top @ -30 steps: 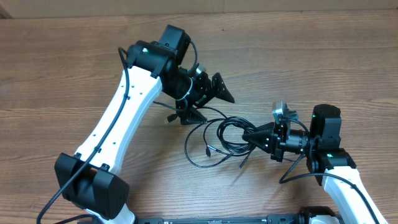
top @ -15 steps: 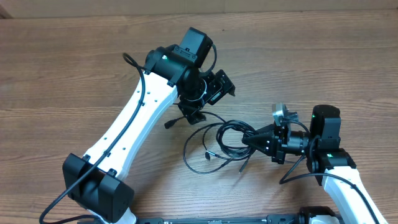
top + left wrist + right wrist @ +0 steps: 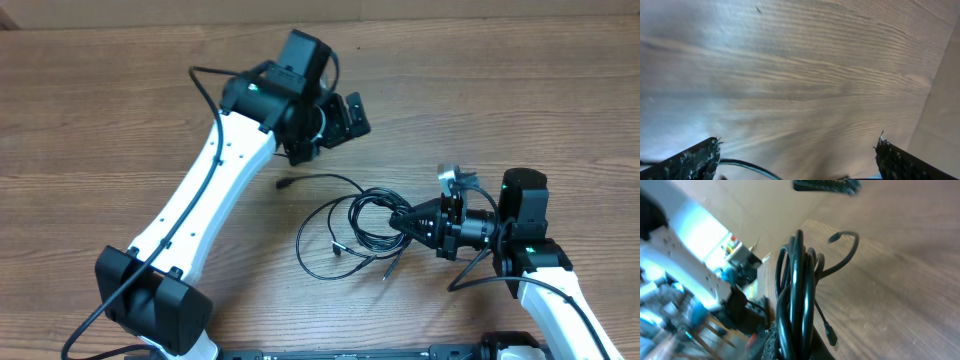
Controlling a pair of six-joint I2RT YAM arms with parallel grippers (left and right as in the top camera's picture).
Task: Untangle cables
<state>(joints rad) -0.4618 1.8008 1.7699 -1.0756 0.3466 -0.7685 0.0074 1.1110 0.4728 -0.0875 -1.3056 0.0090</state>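
The cables (image 3: 352,226) hang in the air over mid-table as a loose tangle of thin black loops. Plug ends stick out at the left (image 3: 283,184) and at the front (image 3: 337,250). My right gripper (image 3: 402,221) is shut on the right side of the bundle. In the right wrist view the gathered strands (image 3: 797,287) run straight up out of that gripper (image 3: 795,347). My left gripper (image 3: 328,135) hangs open beyond the tangle, apart from it. In the left wrist view the left gripper (image 3: 797,142) has only bare wood between its fingers, with a dark strand (image 3: 747,166) at the bottom edge.
The wooden table (image 3: 520,90) stretches to the far edge. The left arm's white link (image 3: 205,200) slants across the left half. The right arm's base (image 3: 525,205) stands to the right of the tangle.
My left gripper has moved away from the tangle's left side toward the far side, still open. The left plug end shifted slightly. The right gripper stayed put, still clamped.
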